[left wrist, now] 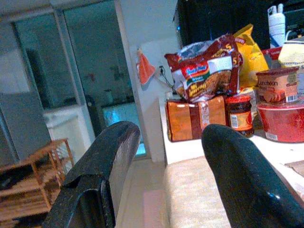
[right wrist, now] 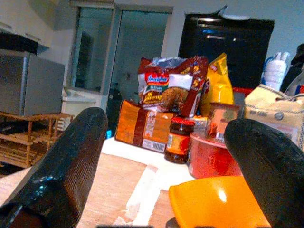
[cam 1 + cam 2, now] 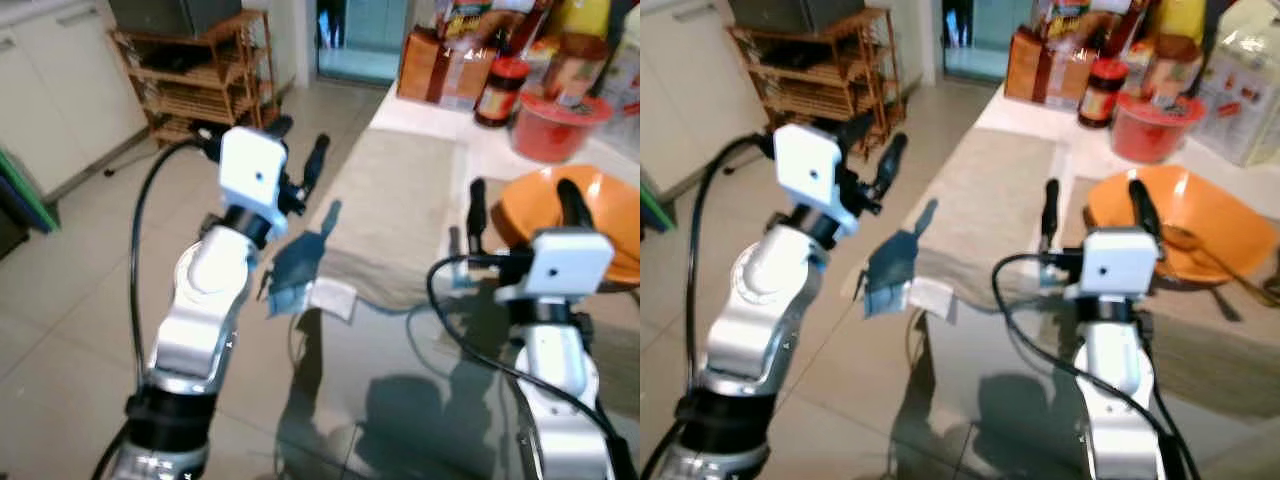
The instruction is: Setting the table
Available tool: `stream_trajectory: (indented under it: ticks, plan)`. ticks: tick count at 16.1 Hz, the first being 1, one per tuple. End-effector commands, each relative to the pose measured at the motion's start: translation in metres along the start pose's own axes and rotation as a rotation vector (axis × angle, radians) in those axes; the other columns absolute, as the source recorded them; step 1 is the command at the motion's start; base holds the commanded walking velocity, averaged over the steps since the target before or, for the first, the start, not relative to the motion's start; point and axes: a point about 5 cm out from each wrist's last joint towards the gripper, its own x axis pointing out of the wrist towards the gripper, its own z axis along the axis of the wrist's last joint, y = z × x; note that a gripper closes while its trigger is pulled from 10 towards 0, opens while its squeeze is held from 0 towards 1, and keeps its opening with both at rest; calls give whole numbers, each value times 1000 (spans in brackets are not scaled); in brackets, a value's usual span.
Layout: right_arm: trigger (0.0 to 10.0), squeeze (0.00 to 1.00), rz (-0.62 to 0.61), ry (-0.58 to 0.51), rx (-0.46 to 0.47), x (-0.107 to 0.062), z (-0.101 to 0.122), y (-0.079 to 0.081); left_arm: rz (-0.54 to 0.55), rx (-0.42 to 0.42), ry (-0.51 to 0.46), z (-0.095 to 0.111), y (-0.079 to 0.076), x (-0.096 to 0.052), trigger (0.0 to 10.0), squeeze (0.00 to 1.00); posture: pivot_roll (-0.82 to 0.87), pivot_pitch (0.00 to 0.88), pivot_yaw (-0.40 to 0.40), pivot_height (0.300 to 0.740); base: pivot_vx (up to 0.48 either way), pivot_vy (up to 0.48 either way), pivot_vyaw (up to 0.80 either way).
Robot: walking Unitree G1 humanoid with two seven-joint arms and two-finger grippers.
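both grippers hang spread apart and empty, the right gripper (image 3: 1095,215) lined up on the orange bowl (image 3: 1200,225) near the table's (image 3: 990,190) right edge as if to lift it, the left gripper (image 3: 875,145) off its left edge.

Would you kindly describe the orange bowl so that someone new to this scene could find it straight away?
Start at the table with its beige cloth and look past the right gripper. The orange bowl sits just beyond it, nearer than the groceries at the far end. Unlike the red tub and the red-lidded jar behind it, it is wide, shallow and open.
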Motion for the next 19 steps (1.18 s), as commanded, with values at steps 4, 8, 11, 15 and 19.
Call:
stream_trajectory:
  ticks: [4,8,11,15,19]
  plan:
    - [10000,0,-6,-11,-6,0,2,-1,-4,-7,-25,4,-2,1,10000,0,-28,0,51,718,308,-365,-600]
    - [10000,0,10,-16,-17,0,1,1,36,-7,-20,3,2,0,10000,0,-25,0,43,718,347,-325,-200]
    - [10000,0,15,-15,-20,0,1,1,59,-3,-15,2,4,0,10000,0,-24,0,39,718,0,0,0]
    - [10000,0,21,-15,-23,1,1,1,28,-3,27,-3,6,3,10000,0,-24,0,36,718,0,0,0]
    - [10000,0,28,-16,-23,1,0,2,35,34,19,1,15,10,10000,0,-19,0,34,718,0,0,0]
